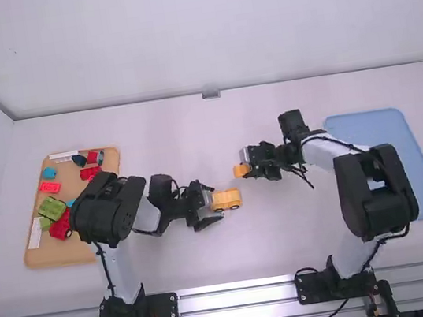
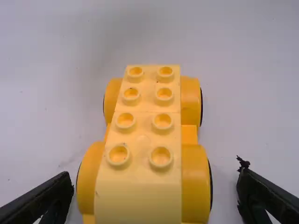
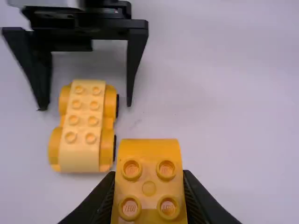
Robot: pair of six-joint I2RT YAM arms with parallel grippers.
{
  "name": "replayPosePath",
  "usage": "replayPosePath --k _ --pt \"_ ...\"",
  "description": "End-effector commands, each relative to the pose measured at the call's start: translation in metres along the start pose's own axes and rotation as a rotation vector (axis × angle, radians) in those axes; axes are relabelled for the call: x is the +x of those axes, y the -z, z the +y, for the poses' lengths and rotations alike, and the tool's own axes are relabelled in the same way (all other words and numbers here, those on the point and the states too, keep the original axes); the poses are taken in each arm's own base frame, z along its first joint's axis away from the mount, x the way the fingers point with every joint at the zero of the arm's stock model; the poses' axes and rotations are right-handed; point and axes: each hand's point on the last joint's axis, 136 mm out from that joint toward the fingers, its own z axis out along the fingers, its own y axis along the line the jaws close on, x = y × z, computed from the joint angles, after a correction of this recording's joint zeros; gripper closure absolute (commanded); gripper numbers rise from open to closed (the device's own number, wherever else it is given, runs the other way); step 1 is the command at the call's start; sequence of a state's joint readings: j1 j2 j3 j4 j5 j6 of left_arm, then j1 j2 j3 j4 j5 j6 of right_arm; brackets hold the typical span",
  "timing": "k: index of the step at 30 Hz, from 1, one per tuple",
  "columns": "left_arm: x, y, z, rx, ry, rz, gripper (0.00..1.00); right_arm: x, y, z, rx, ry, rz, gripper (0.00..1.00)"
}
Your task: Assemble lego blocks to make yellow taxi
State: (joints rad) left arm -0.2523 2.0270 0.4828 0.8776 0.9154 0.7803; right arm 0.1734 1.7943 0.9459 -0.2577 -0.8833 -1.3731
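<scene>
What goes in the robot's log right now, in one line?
left gripper: open, astride yellow wheeled base | right gripper: holding yellow-orange block | block: not yet on base

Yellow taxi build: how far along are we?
Looks partly done: the wheeled yellow body is together, on the table between the left gripper's open fingers.
In hand: a darker yellow block with four studs on top, pinched by the right gripper.
Left: probably seating that block on the body, whose top studs are still bare.
</scene>
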Motion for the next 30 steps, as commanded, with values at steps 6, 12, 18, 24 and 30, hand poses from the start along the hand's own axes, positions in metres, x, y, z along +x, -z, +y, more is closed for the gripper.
replayPosePath --k 6,12,18,24,30 --pt "0.008 -0.009 0.005 0.044 0.057 0.053 0.09 -0.006 -0.009 0.014 0.014 -0.187 -0.106 0.82" --pt "0.003 -0.016 0.004 0.141 0.021 0.070 0.21 -0.007 -0.011 0.020 -0.010 -0.195 -0.127 0.85" --pt "0.005 -0.016 0.006 0.156 0.018 0.098 0.34 -0.012 -0.011 0.024 -0.031 -0.192 -0.155 0.87" --pt "0.003 -0.019 0.005 0.148 -0.013 0.083 0.54 -0.013 -0.027 0.033 -0.073 -0.182 -0.152 0.87" --pt "0.006 -0.017 0.000 0.148 -0.008 0.087 0.58 -0.015 -0.041 0.034 -0.118 -0.220 -0.164 0.87"
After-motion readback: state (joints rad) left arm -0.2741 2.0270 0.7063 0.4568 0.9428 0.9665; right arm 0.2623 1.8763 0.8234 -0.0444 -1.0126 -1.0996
